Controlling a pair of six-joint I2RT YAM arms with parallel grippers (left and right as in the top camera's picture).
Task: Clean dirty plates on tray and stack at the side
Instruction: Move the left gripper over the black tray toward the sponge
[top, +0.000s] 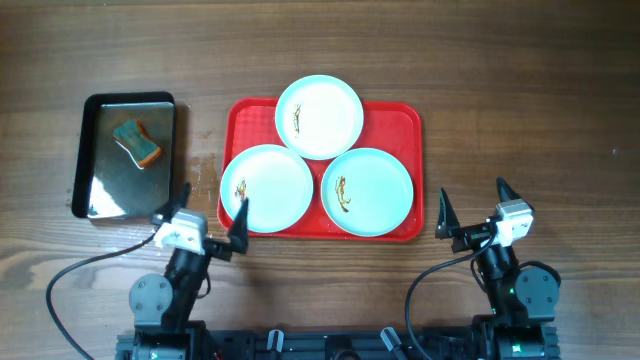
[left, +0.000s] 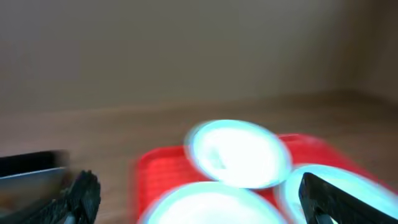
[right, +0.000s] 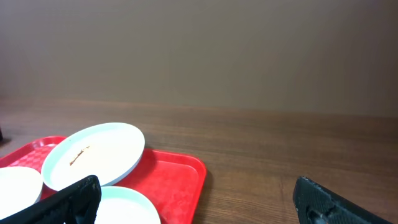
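Three plates (top: 319, 117) lie on the tray (top: 405, 125), beyond the fingers.
Fingers are apart on both: the left gripper (top: 212, 208) at the tray's near edge, the right gripper (top: 474, 203) just beside it.

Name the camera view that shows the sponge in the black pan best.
Overhead: the sponge lies whole and unobstructed in the black pan. Left wrist catches only the pan's blurred edge; right wrist shows neither.
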